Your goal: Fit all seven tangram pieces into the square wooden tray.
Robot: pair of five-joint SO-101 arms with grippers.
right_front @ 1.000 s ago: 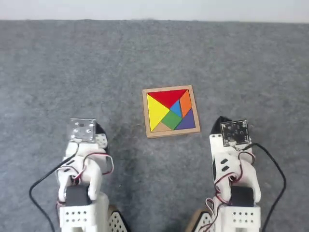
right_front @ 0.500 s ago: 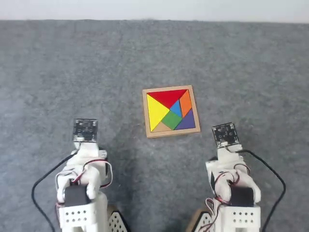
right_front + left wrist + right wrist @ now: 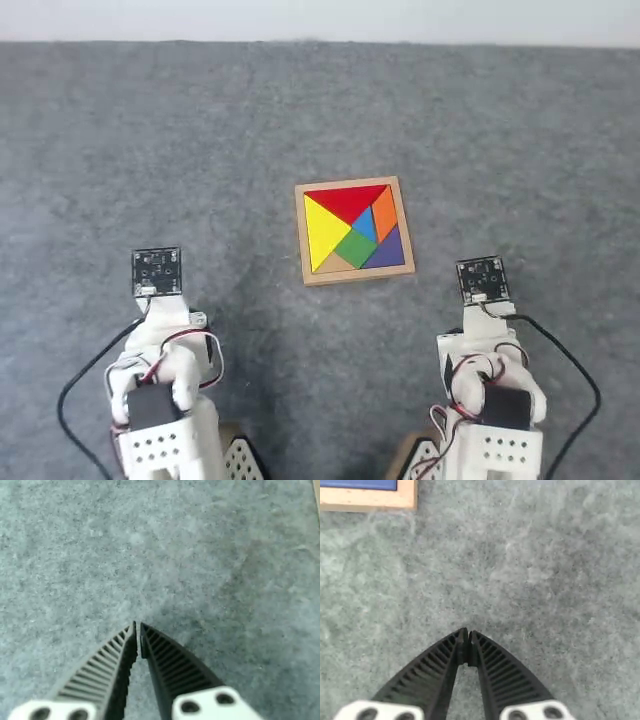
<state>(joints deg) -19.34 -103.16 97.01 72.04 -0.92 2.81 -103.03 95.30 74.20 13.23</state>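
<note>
Grey felt covers the table (image 3: 200, 130). Front-left, the left gripper (image 3: 137, 626) hangs pinched closed, empty; mid-table, the square wooden tray (image 3: 355, 277) holds all seven tangram pieces (image 3: 352, 228) (seemingly flush); front-right, the right gripper (image 3: 468, 631) is likewise closed. Best now: leave the tray untouched.

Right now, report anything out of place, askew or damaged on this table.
Nothing stands out. The wooden tray lies flat on the grey mat, tangram pieces flush inside. Left gripper and right gripper are shut, clear of it.
</note>
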